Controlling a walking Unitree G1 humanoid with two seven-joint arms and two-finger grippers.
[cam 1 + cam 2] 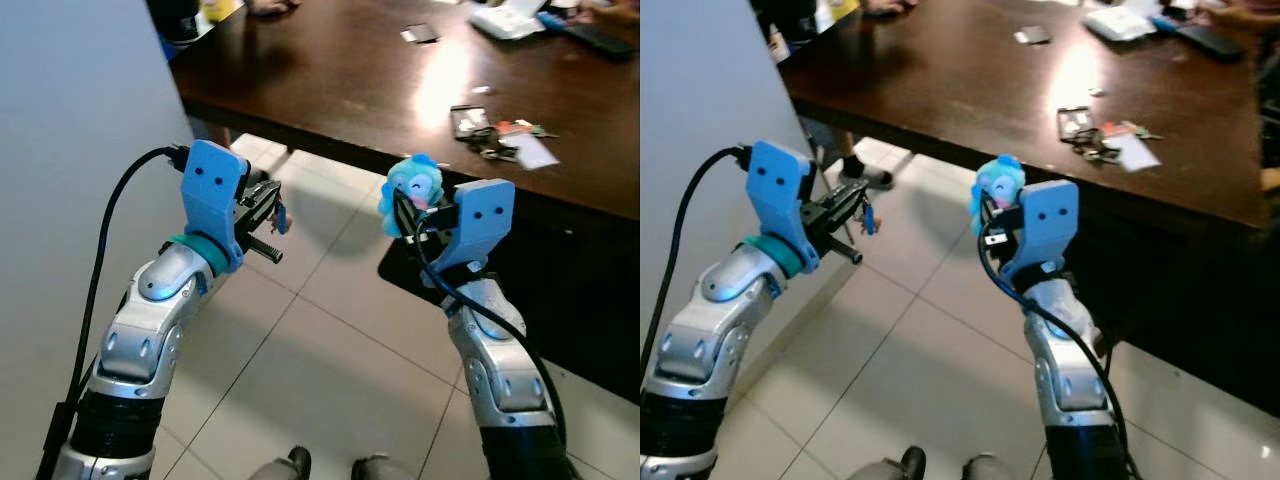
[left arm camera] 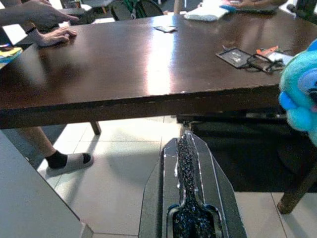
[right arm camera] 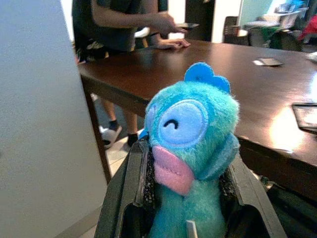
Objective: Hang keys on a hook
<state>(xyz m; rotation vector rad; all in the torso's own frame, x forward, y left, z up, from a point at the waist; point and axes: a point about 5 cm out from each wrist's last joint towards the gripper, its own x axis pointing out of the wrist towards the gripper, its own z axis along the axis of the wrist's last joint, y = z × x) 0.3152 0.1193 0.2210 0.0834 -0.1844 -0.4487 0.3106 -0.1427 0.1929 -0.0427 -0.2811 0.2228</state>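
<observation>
My right gripper (image 1: 408, 215) is clamped on a blue plush keychain toy (image 3: 190, 134), held up in front of me just short of the dark wooden table (image 1: 330, 80); the toy sits squarely between the two black fingers (image 3: 124, 188), face outward; whether keys hang beneath it I cannot tell, since my gripper hides them. My left gripper (image 1: 268, 215) is raised beside the grey wall (image 1: 70, 150), fingers pressed together on a small blue item that hangs below them. A second bunch of keys (image 1: 493, 147) lies on the table with a card (image 1: 468, 121), well apart from my grippers. I judge the pickup done and the carry underway; no hook is visible to me, so next I must turn, find it, then lift the ring to it. A person's hands (image 2: 42, 22) rest on the table.
</observation>
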